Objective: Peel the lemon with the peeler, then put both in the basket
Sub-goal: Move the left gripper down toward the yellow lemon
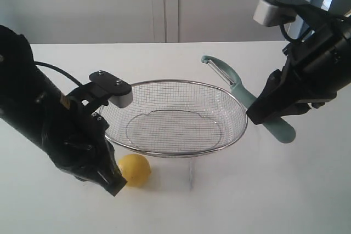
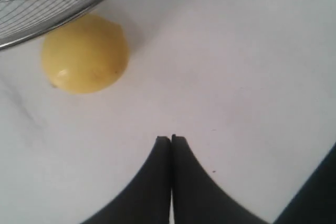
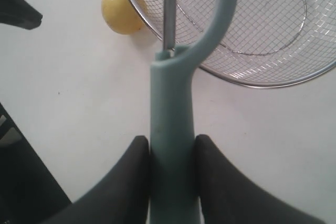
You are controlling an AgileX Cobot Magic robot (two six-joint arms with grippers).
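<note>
The yellow lemon lies on the white table just outside the near rim of the wire basket. My left gripper is shut with nothing in it, well above the table, short of the lemon. The teal peeler is held up in the air at the basket's right side, head and blade toward the far rim. My right gripper is shut on the peeler's handle.
The basket holds nothing. White table surface stretches around it, with a pale wall behind.
</note>
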